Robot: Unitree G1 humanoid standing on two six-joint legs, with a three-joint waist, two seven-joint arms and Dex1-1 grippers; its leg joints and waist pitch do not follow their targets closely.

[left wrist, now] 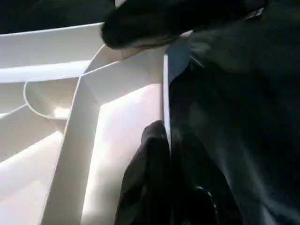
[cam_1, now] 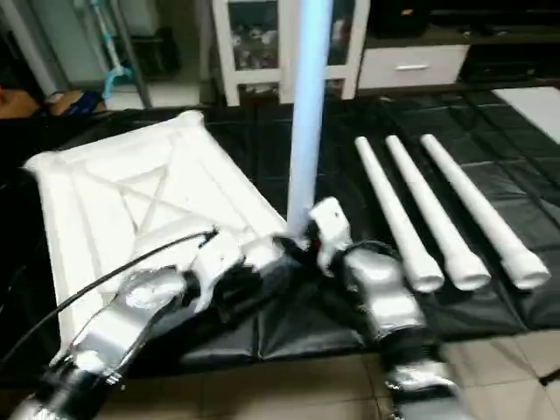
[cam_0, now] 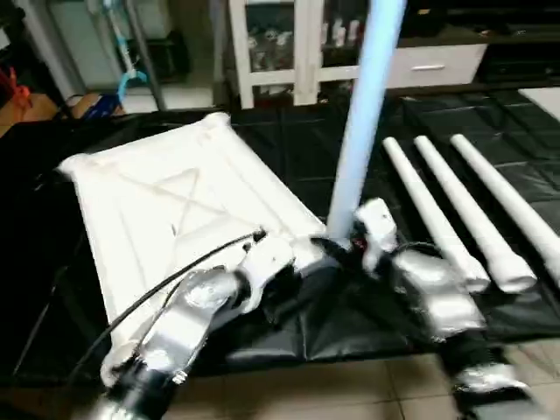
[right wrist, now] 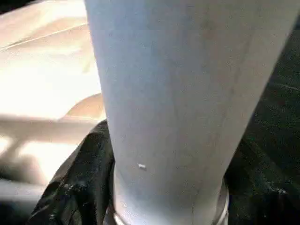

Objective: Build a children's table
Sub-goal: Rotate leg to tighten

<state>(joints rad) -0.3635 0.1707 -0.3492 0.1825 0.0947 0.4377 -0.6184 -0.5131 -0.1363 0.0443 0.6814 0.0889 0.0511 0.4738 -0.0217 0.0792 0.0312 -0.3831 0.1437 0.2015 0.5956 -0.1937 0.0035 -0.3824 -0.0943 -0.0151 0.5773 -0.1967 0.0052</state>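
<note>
Left gripper (left wrist: 161, 178): fingers pressed together, pinching the thin side wall of the tabletop (cam_0: 175, 210) at its near right corner. In the left wrist view the black fingers sit either side of the white rim, with the ribbed underside and a round socket (left wrist: 44, 101) beyond.

Right gripper (cam_0: 346, 249): at the foot of the upright leg (cam_0: 363, 114), fingers set on either side of the tube. In the right wrist view one black finger (right wrist: 79, 183) lies against the tube's side just above its base. Jaws stand apart at about the tube's width; a firm clamp cannot be confirmed.

Upright leg: stands vertical in the near right corner socket of the tabletop, top end running out past the upper edge of the head views.

Tabletop: lies underside up on black sheeting (cam_0: 289, 157) spread over a table, left of centre, turned at an angle, crossed ribs showing.

Three spare legs (cam_0: 477, 210): lie side by side on the sheeting to the right, roughly parallel, wide ends near, narrow ends far, well apart from the tabletop.

Both silver forearms converge from the near edge toward that corner. A black cable (cam_0: 149, 293) runs along the left forearm.

Far background: white glass-door cabinet (cam_0: 289, 44).
</note>
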